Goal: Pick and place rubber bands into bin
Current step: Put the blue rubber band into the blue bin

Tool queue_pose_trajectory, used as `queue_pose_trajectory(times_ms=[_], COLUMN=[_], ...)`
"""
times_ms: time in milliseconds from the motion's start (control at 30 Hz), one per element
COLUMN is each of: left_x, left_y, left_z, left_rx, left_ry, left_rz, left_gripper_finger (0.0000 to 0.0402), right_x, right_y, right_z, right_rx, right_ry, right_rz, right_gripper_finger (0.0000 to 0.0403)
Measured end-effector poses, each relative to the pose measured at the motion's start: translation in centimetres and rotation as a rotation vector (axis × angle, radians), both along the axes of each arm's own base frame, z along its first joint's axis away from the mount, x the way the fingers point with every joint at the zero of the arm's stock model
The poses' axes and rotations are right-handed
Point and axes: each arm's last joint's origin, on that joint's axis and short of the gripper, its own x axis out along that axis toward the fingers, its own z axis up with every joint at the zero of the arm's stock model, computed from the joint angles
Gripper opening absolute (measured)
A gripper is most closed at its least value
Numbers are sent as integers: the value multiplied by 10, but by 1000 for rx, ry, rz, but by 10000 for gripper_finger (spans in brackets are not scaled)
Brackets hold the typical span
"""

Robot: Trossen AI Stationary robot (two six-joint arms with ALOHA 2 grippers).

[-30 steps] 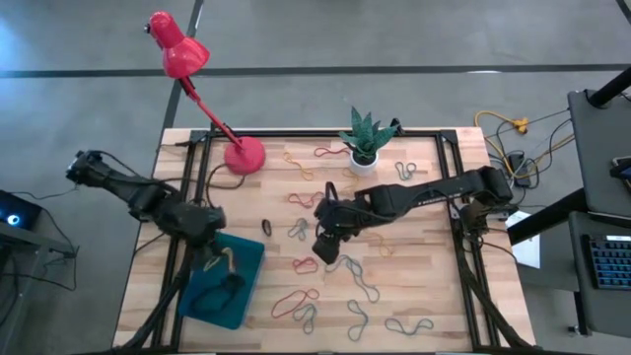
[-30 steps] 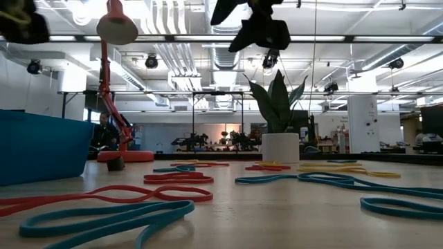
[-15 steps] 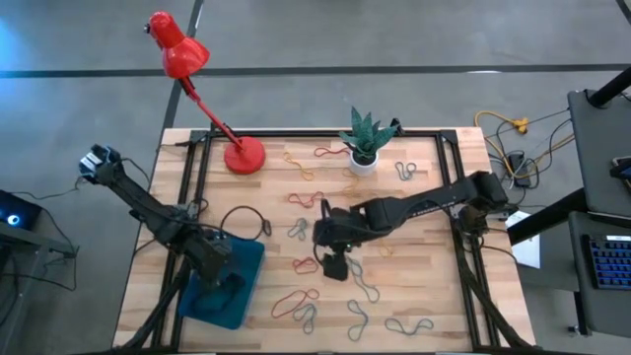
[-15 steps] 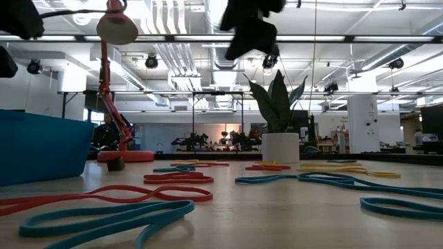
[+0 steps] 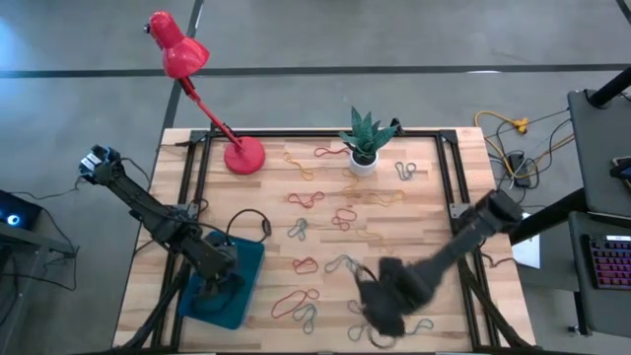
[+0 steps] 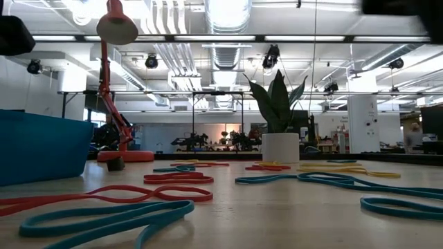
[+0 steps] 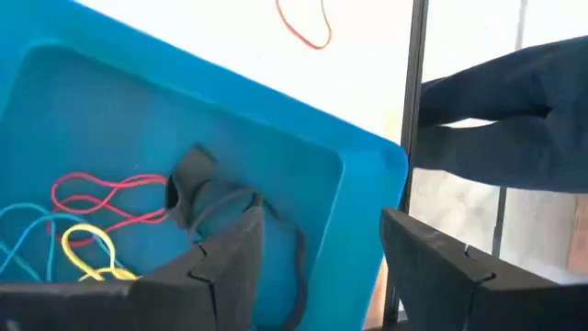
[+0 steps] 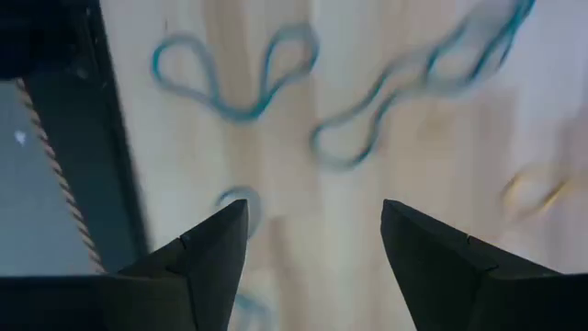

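One bin [image 5: 246, 258], teal-blue and shallow with rounded corners, sits at about eight o'clock on the table [image 5: 434, 212], close to the front-left edge. In the left wrist view it holds three rubber bands [image 7: 108, 198], one red, one yellow and one light blue, and a black cable. Roughly fifteen more loops [image 5: 308, 198] lie scattered from the table's centre out to twelve, three and six o'clock, in red, yellow and grey-blue. The left gripper [image 7: 317, 253] hangs over the bin, jaws apart, holding nothing. The right gripper [image 8: 312, 248] hovers at five o'clock near the front edge, fingers spread wide and empty, above grey-blue bands [image 8: 234, 78]. One red lamp [image 5: 244, 155] stands at eleven, one potted plant [image 5: 365, 143] at twelve. The centre is scattered with bands.
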Motion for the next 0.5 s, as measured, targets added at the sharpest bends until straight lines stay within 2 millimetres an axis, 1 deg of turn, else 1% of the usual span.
queue_pose_trajectory(times_ms=[133, 267, 367, 500], left_x=[1, 1, 1, 1], left_y=[1, 1, 1, 1], left_z=[0, 0, 0, 0], left_rx=[24, 31, 31, 30], left_ry=[-23, -29, -32, -31], left_rz=[15, 20, 25, 31], left_gripper_finger=[203, 203, 203, 203], right_x=[-32, -51, -60, -67], right_y=[30, 51, 57, 53], right_z=[-12, -27, -42, -65], right_rx=[-1, 50, 70, 57], right_ry=[31, 14, 10, 8], right_rz=[-215, -334, -381, -414], right_gripper_finger=[235, 235, 235, 235])
